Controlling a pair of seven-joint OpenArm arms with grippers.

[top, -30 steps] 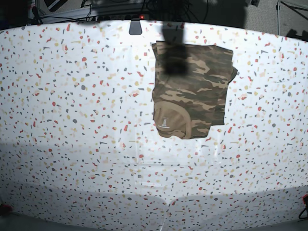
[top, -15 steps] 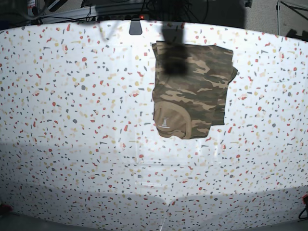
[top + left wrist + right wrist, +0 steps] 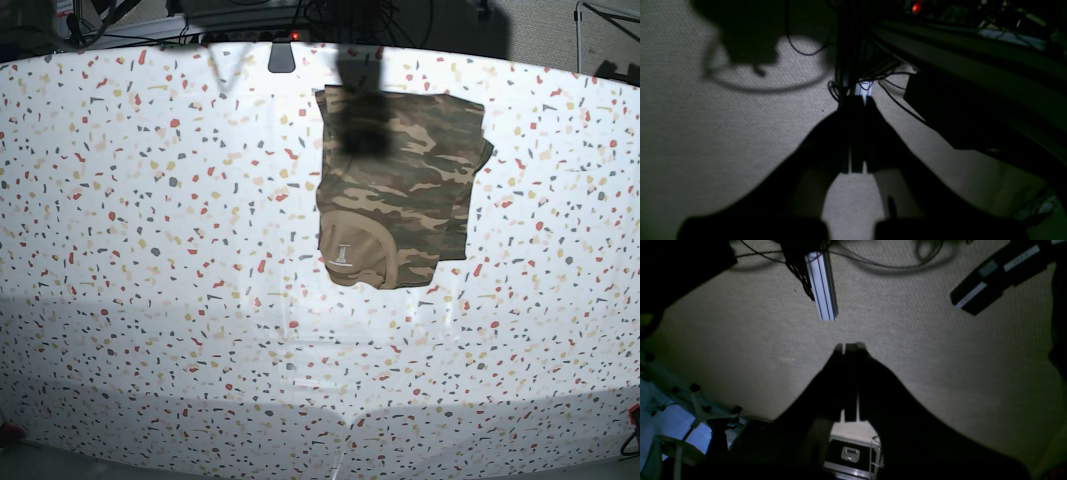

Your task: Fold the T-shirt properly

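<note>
Both pincers, left [image 3: 853, 138] and right [image 3: 850, 381], show you clenched dark silhouettes over carpet; your T-shirt [image 3: 400, 190] lies folded on the counter [image 3: 150, 250], its far edge shadowed

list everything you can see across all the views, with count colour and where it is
T-shirt: one, woodland camouflage with tan collar, folded into a rough rectangle on the far middle of the table, collar toward the camera.
inner label: one, pale, inside the collar.
table: one, white with red, grey and tan speckles, fills the base view.
aluminium rail: one, silver, on the carpet in the right wrist view.
black case: one, black with white strips, top right of the right wrist view.
carpet: beige, floor beneath both wrist cameras.
left gripper: one, dark, shut, holding nothing.
right gripper: one, dark, shut, holding nothing.
</note>
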